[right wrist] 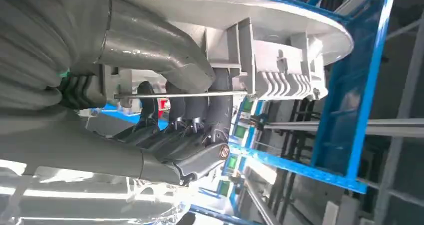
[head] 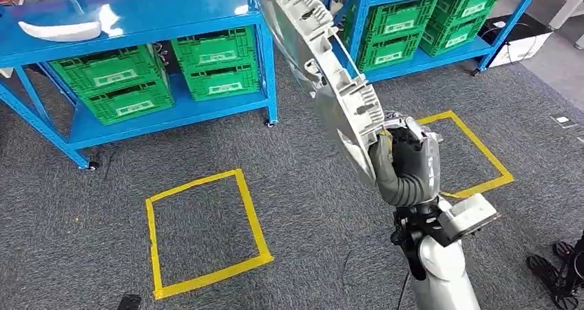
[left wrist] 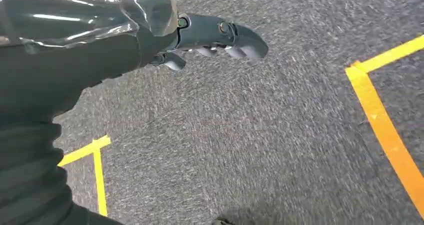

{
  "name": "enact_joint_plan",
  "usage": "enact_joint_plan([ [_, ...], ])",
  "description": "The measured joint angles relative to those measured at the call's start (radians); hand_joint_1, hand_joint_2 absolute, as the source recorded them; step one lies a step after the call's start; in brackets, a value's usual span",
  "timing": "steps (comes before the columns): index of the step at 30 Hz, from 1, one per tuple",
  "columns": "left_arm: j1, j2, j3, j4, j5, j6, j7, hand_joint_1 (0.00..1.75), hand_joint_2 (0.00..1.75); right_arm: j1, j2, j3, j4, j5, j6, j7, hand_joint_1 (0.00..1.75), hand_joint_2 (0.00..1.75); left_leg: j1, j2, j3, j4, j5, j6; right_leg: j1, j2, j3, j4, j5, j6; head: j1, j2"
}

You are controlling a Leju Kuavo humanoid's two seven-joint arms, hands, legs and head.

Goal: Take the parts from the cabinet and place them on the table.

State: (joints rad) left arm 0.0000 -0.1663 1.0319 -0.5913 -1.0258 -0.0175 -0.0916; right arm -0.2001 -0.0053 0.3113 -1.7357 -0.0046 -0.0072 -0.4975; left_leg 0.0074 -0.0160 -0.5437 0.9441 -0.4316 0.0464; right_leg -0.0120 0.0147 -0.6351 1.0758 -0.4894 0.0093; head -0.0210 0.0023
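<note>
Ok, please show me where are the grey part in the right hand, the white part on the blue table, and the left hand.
grey part (head: pixel 324 69): head view, on its ribbed back side.
white part (head: pixel 60 30): head view, on its middle.
blue table (head: pixel 172 7): head view, on its bare top.
right hand (head: pixel 408 165): head view, on the fingers' back.
left hand (left wrist: pixel 220 35): left wrist view, on the dark fingers.

A workshop or factory parts area — blue steel shelving racks (head: pixel 138 21) stand beyond the right robot hand (head: pixel 406 162), loaded with green plastic crates (head: pixel 113 83), and yellow tape squares (head: pixel 203 231) mark spots on the grey carpet floor (head: pixel 310 220) beside it.
</note>
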Motion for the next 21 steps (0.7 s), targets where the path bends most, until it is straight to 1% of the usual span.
enact_joint_plan([
  [1, 0.000, 0.000, 0.000, 0.000, 0.001, 0.000, 0.001, 0.00, 1.75, 0.000, 0.000, 0.000, 0.000, 0.000, 0.000, 0.000, 1.75, 1.75, 0.000, 0.000, -0.003, 0.001, 0.000, 0.000, -0.003, -0.001, -0.038, 0.085, -0.034, -0.003, 0.000, 0.000],
  [2, 0.000, -0.001, 0.000, 0.000, 0.002, 0.000, 0.002, 0.00, 1.75, 0.002, -0.002, 0.001, 0.002, 0.000, 0.000, 0.000, 1.75, 1.75, 0.000, -0.002, -0.005, 0.001, 0.001, -0.001, -0.006, -0.001, -0.076, 0.169, -0.062, -0.002, 0.000, 0.000],
  [3, 0.000, -0.002, 0.000, 0.000, 0.004, 0.000, 0.003, 0.00, 1.75, 0.002, -0.002, 0.001, 0.004, 0.000, 0.000, 0.000, 1.75, 1.75, 0.001, -0.005, -0.007, 0.002, 0.002, -0.002, -0.010, -0.001, -0.095, 0.214, -0.071, 0.006, 0.000, 0.000],
  [4, 0.001, -0.002, 0.000, 0.000, 0.006, 0.000, 0.005, 0.00, 1.75, 0.003, -0.003, 0.002, 0.007, 0.000, 0.000, 0.000, 1.75, 1.75, 0.003, -0.011, -0.008, 0.004, 0.002, -0.004, -0.016, -0.002, -0.088, 0.203, -0.062, 0.018, 0.000, 0.000],
  [5, 0.001, -0.002, 0.000, 0.000, 0.007, 0.001, 0.005, 0.00, 1.75, 0.004, -0.004, 0.002, 0.008, 0.000, 0.000, 0.001, 1.75, 1.75, 0.006, -0.020, -0.010, 0.009, 0.002, -0.008, -0.023, -0.002, -0.054, 0.145, -0.038, 0.033, 0.000, 0.000],
  [6, 0.000, -0.002, 0.000, 0.000, 0.007, 0.002, 0.005, 0.00, 1.75, 0.004, -0.004, 0.002, 0.008, 0.001, -0.001, 0.001, 1.75, 1.75, 0.010, -0.027, -0.013, 0.016, -0.001, -0.015, -0.029, -0.001, -0.009, 0.061, -0.008, 0.048, 0.000, 0.000],
  [7, 0.000, -0.002, 0.000, 0.000, 0.008, 0.002, 0.005, 0.00, 1.75, 0.003, -0.004, 0.002, 0.008, 0.001, -0.002, 0.001, 1.75, 1.75, 0.012, -0.038, -0.019, 0.031, -0.007, -0.025, -0.038, 0.009, 0.049, -0.045, 0.024, 0.062, 0.000, 0.000],
  [8, 0.000, 0.001, -0.001, -0.001, 0.008, 0.003, 0.005, 0.00, 1.75, 0.001, -0.004, 0.002, 0.009, 0.001, -0.003, 0.000, 1.75, 1.75, 0.010, -0.043, -0.031, 0.046, -0.014, -0.037, -0.036, 0.039, 0.062, -0.069, 0.012, 0.055, 0.002, 0.000],
  [9, 0.000, 0.002, -0.001, -0.001, 0.008, 0.003, 0.005, 0.00, 1.75, 0.001, -0.003, 0.003, 0.009, 0.002, -0.003, 0.000, 1.75, 1.75, 0.008, -0.051, -0.041, 0.060, -0.018, -0.043, -0.035, 0.028, 0.061, -0.071, 0.018, 0.037, 0.001, 0.000],
  [11, 0.003, 0.000, 0.000, -0.001, 0.009, 0.004, 0.006, 0.00, 1.75, 0.003, -0.002, 0.003, 0.010, 0.001, -0.003, 0.000, 1.75, 1.75, 0.013, -0.059, -0.049, 0.054, -0.010, -0.053, -0.024, 0.017, 0.055, -0.061, 0.018, 0.022, 0.002, 0.000],
  [12, 0.004, 0.000, 0.000, -0.001, 0.009, 0.004, 0.006, 0.00, 1.75, 0.002, -0.002, 0.004, 0.010, 0.002, -0.003, 0.001, 1.75, 1.75, 0.017, -0.064, -0.052, 0.056, -0.009, -0.056, -0.025, 0.010, 0.054, -0.062, 0.022, 0.014, 0.002, 0.000],
  [13, 0.004, 0.001, 0.000, -0.001, 0.010, 0.004, 0.006, 0.00, 1.75, 0.001, -0.001, 0.004, 0.010, 0.002, -0.002, 0.000, 1.75, 1.75, 0.022, -0.056, -0.054, 0.062, -0.015, -0.059, -0.030, 0.001, 0.054, -0.065, 0.024, 0.007, 0.001, 0.000],
  [14, 0.003, 0.001, 0.000, -0.001, 0.010, 0.004, 0.006, 0.00, 1.75, 0.001, 0.001, 0.004, 0.010, 0.002, -0.002, 0.001, 1.75, 1.75, 0.019, -0.021, -0.064, 0.090, -0.035, -0.063, -0.028, -0.005, 0.055, -0.065, 0.024, 0.003, 0.000, 0.000],
  [15, 0.002, 0.001, 0.000, -0.001, 0.010, 0.004, 0.006, 0.00, 1.75, 0.000, 0.002, 0.003, 0.010, 0.002, -0.003, 0.001, 1.75, 1.75, 0.019, 0.001, -0.092, 0.152, -0.075, -0.067, -0.025, -0.013, 0.054, -0.065, 0.024, -0.004, -0.003, 0.000],
  [16, 0.001, 0.002, 0.000, -0.001, 0.010, 0.004, 0.006, 0.00, 1.75, 0.000, 0.002, 0.002, 0.010, 0.002, -0.003, 0.000, 1.75, 1.75, 0.019, 0.009, -0.123, 0.222, -0.112, -0.069, -0.022, -0.020, 0.053, -0.065, 0.023, -0.006, -0.002, 0.000],
  [17, 0.002, 0.002, 0.000, -0.001, 0.010, 0.004, 0.007, 0.00, 1.75, 0.000, 0.002, 0.002, 0.010, 0.002, -0.003, 0.000, 1.75, 1.75, 0.019, 0.014, -0.168, 0.321, -0.155, -0.070, -0.018, -0.031, 0.051, -0.065, 0.024, -0.011, -0.002, 0.000],
  [18, 0.002, 0.001, 0.000, 0.000, 0.010, 0.004, 0.007, 0.00, 1.75, 0.001, 0.002, 0.002, 0.011, 0.002, -0.003, 0.000, 1.75, 1.75, 0.019, 0.015, -0.196, 0.380, -0.169, -0.069, -0.015, -0.041, 0.049, -0.065, 0.024, -0.011, -0.003, 0.000],
  [19, 0.002, 0.001, 0.000, 0.000, 0.010, 0.004, 0.007, 0.00, 1.75, 0.001, 0.002, 0.002, 0.012, 0.002, -0.003, 0.000, 1.75, 1.75, 0.019, 0.015, -0.195, 0.379, -0.159, -0.067, -0.012, -0.050, 0.049, -0.065, 0.024, -0.011, -0.003, 0.000],
  [20, 0.002, 0.001, 0.000, 0.000, 0.010, 0.004, 0.007, 0.00, 1.75, 0.001, 0.002, 0.003, 0.013, 0.002, -0.003, 0.000, 1.75, 1.75, 0.019, 0.015, -0.173, 0.339, -0.134, -0.063, -0.009, -0.058, 0.049, -0.065, 0.024, -0.011, -0.002, 0.000],
  [21, 0.002, 0.002, 0.000, 0.000, 0.010, 0.004, 0.008, 0.00, 1.75, 0.001, 0.003, 0.004, 0.013, 0.002, -0.003, 0.000, 1.75, 1.75, 0.017, 0.019, -0.128, 0.257, -0.094, -0.056, -0.005, -0.068, 0.050, -0.065, 0.024, -0.011, -0.003, 0.000],
])
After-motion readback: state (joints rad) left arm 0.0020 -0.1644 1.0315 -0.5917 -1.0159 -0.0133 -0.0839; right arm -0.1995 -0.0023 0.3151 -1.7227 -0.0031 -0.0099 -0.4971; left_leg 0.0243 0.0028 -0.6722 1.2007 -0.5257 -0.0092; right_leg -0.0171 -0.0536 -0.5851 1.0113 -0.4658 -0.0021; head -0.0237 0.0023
